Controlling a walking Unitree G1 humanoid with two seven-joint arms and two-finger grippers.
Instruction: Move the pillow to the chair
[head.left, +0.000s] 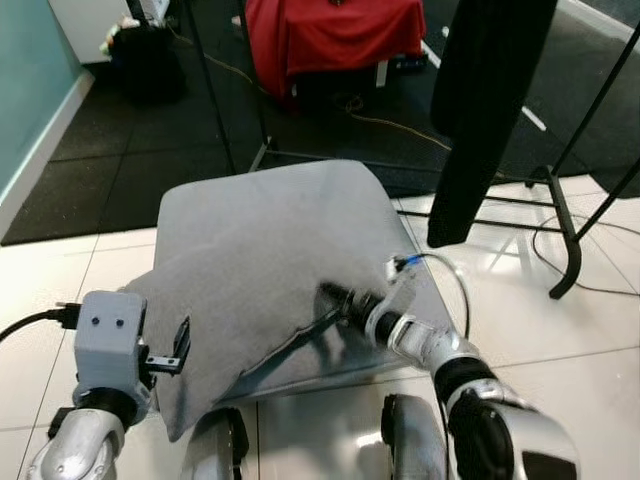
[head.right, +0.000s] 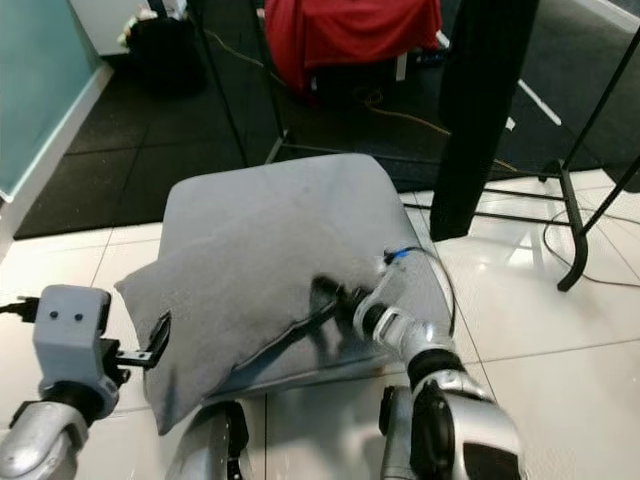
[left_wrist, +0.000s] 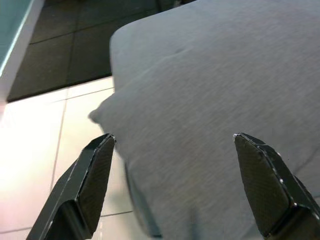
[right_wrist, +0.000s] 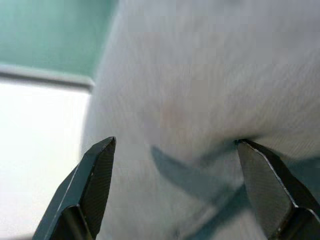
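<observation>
A grey pillow (head.left: 240, 290) lies slanted across a grey square cushioned seat (head.left: 300, 190), which may be the chair, though its legs and back cannot be made out. The pillow's near corner hangs over the seat's front edge, above the white tiled floor (head.left: 560, 330).

The right tool (head.left: 335, 300) rests against the pillow's right side, its fingers spread wide in the right wrist view, with grey fabric between them and a dark crease just ahead; whether they grip the fabric is unclear. The left tool (head.left: 182, 345) sits just off the pillow's left corner, its fingers (left_wrist: 95, 175) also wide apart and holding nothing, the pillow's edge straight ahead of them.

Well beyond both tools stand a red-draped object (head.left: 335, 35) and a black stand (head.left: 570, 240) on dark matting.
</observation>
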